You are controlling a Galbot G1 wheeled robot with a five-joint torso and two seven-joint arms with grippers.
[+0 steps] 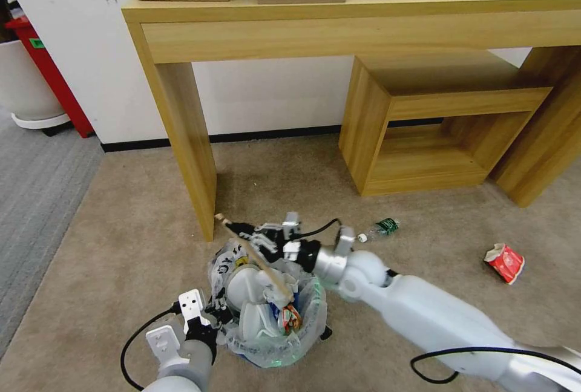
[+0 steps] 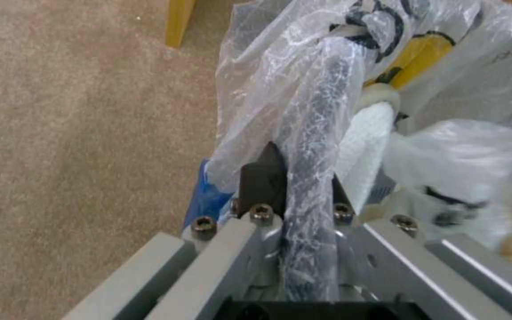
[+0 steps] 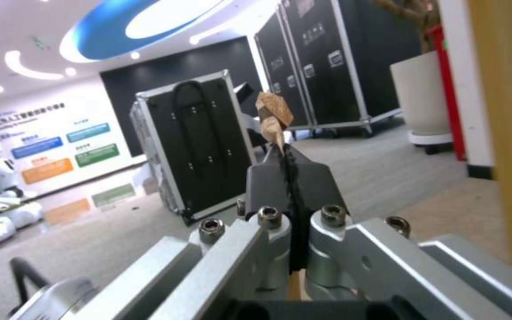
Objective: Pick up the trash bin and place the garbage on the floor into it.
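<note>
The left gripper [image 1: 209, 316] was clamped on the rim of the trash bin [image 1: 266, 301], which sat stuffed on the tan floor [image 1: 133, 228] by the table leg [image 1: 193, 156]. The right gripper [image 1: 251, 236] pinched the wooden stick [image 1: 254, 256], slanting into the bin. A bottle [image 1: 381, 228] and red packet [image 1: 504, 262] lay well apart.

Right arm [image 1: 423, 313]: glossy white shell, silver metal joint rings near the wrist, loose black cable looped alongside. Left arm [image 1: 178, 362]: same white shell and grey wrist collar, with black cable. Both grippers, left gripper [image 2: 300, 178] and right gripper [image 3: 289, 178]: grey aluminium brackets, hex-socket screws, dark pointed fingertips.
</note>
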